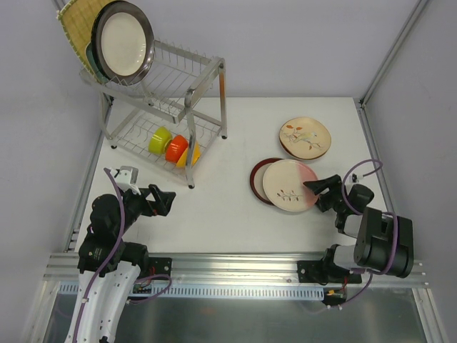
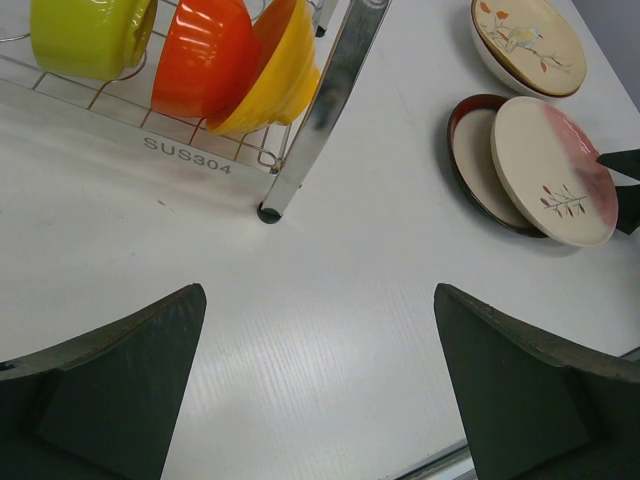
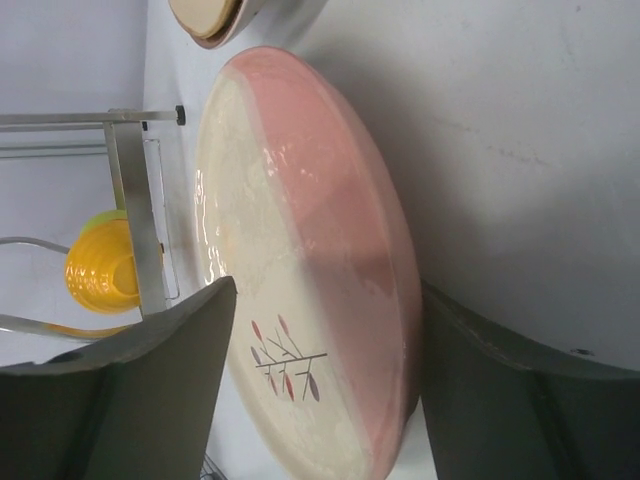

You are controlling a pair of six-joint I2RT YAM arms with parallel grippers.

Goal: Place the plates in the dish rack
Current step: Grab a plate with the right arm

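The right gripper (image 1: 321, 187) sat at the right-hand edge of the pink-and-cream plate (image 1: 289, 186), its two fingers set apart on either side of the rim, one over the glazed face and one on the underside. From the wrist view the plate's edge filled the gap between them, but whether the pads were actually pressing on it could not be told. That plate (the one with a small twig motif) lay partly over a dark-red-rimmed plate (image 1: 257, 177) on the white table (image 1: 235, 221), right of centre. Just behind the pair rested the cream floral plate (image 1: 305, 138), apart from them.

The left gripper (image 1: 166, 201) hovered well above the table near the rack's front leg, jaws spread wide with nothing between them.

The dish rack (image 1: 223, 100) stood at the far left. On its upper tier three plates leaned on edge — the round dark-rimmed cream plate (image 1: 123, 43) in front, a pale teal plate (image 1: 89, 57) behind it, and the yellow woven-look plate (image 1: 71, 25) at the back. The lower tier held a green bowl (image 1: 160, 139), an orange bowl (image 1: 176, 148) and a yellow bowl (image 1: 187, 157) — side by side on their edges.
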